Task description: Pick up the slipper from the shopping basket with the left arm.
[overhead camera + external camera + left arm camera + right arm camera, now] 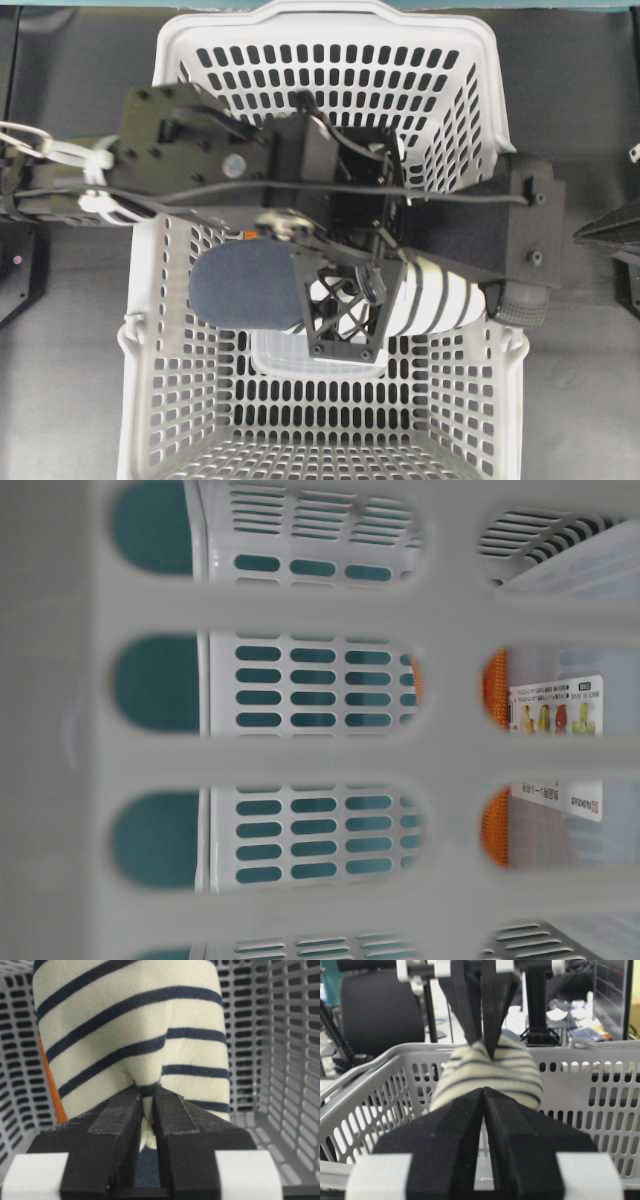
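Observation:
The left arm [200,150] reaches over the light grey shopping basket [470,90] from the left. My left gripper [350,300] points down and is shut on the slipper [430,295], pinching its cream, navy-striped upper [130,1025]; the jaws meet on a fold of fabric [148,1091]. The navy insole [245,285] faces up. In the right wrist view the slipper [490,1072] hangs from the left gripper's fingers [492,1005] at about the height of the basket rim [385,1062]. My right gripper [484,1091] is shut and empty, outside the basket at its right side [590,233].
A folded orange cloth [52,1085] lies in the basket beside the slipper and shows through the lattice in the table-level view [495,685], next to a labelled packet [555,715]. Slotted basket walls [280,1035] surround the left gripper. A black arm segment [525,235] overhangs the basket's right rim.

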`<control>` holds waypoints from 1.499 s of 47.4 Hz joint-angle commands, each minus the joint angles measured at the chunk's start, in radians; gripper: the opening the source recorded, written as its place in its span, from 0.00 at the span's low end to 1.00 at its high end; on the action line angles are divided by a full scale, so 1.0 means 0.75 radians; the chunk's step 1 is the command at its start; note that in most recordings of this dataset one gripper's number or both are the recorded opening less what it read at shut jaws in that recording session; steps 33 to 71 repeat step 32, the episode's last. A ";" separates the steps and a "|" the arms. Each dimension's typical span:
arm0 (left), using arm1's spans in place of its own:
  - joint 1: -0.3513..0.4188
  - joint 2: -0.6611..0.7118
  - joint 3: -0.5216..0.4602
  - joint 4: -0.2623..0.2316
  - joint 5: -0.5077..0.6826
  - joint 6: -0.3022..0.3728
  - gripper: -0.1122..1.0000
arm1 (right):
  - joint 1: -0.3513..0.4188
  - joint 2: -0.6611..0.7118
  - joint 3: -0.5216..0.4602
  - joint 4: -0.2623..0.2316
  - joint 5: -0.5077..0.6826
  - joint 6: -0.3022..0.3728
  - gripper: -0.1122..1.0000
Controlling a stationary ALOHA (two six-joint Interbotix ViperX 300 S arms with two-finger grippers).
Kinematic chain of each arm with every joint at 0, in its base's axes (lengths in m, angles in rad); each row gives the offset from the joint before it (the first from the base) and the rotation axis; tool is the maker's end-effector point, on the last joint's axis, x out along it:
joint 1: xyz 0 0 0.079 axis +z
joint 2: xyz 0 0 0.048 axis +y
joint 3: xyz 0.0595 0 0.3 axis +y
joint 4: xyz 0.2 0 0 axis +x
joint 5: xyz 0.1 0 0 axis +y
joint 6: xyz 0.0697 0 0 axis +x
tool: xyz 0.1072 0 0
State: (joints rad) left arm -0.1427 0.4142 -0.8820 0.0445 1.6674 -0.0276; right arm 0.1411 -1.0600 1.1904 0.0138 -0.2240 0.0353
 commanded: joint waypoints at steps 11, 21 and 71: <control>0.000 -0.127 0.168 0.006 -0.096 0.000 0.16 | 0.004 -0.006 -0.008 0.006 0.070 0.027 0.10; 0.002 -0.176 0.276 0.004 -0.190 -0.002 0.16 | 0.004 -0.016 -0.004 0.006 0.082 0.053 0.10; 0.004 -0.180 0.288 0.006 -0.200 0.000 0.16 | 0.004 -0.016 -0.004 0.006 0.084 0.053 0.10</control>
